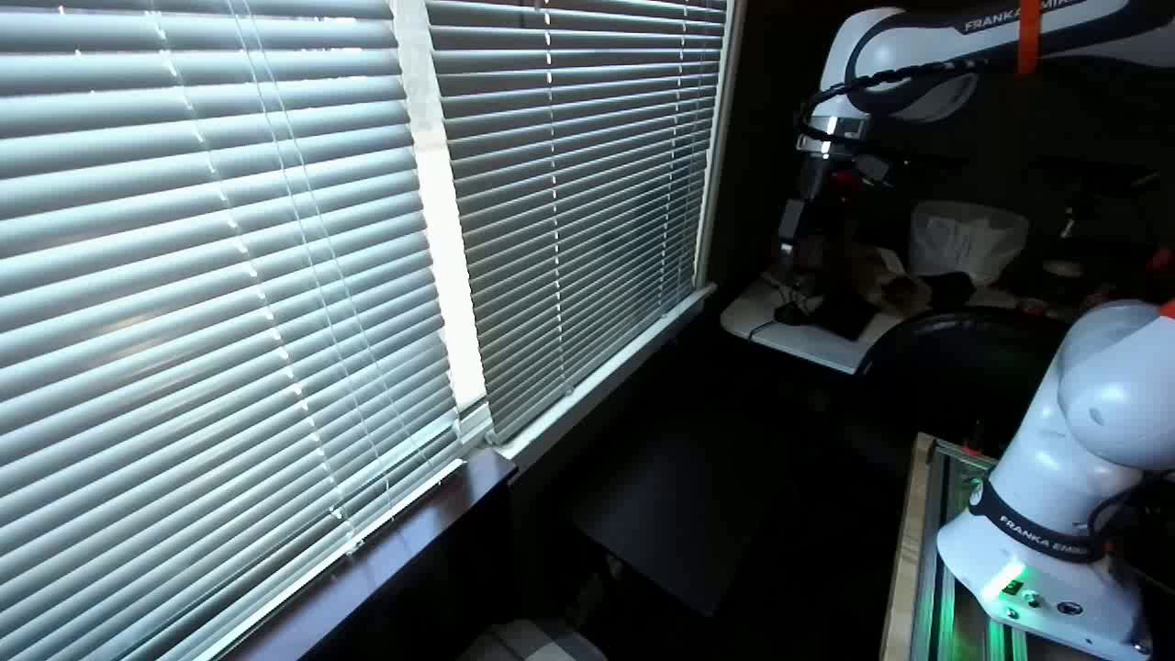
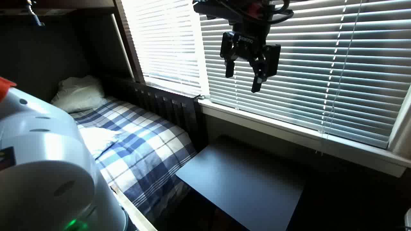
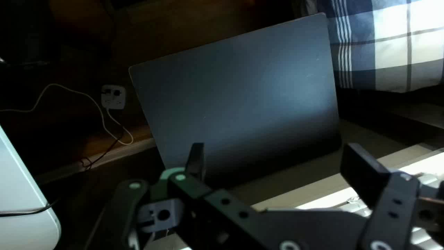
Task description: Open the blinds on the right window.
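The blinds [image 1: 587, 184] are pale grey-white horizontal slats hanging down to the sill in an exterior view. They also fill the right side of an exterior view [image 2: 308, 83], lowered, with bright gaps between slats. A thin pull cord [image 2: 344, 64] hangs at their right part and ends below the sill. The right window [image 2: 276, 123] shows its pale sill; its glass is mostly covered by slats. My gripper [image 2: 243, 78] is open and empty, in front of the blinds' left part and above the sill. In the wrist view my gripper [image 3: 277, 158] has its fingers wide apart with nothing between them.
A dark tabletop [image 2: 244, 179] lies below the gripper. A bed with plaid cover [image 2: 154, 138] and a dark slatted bed end [image 2: 179, 109] stand to its left. The wider-looking blinds [image 1: 202, 275] hang past the white upright [image 1: 450, 248]. A white table [image 1: 817, 344] holds dark items.
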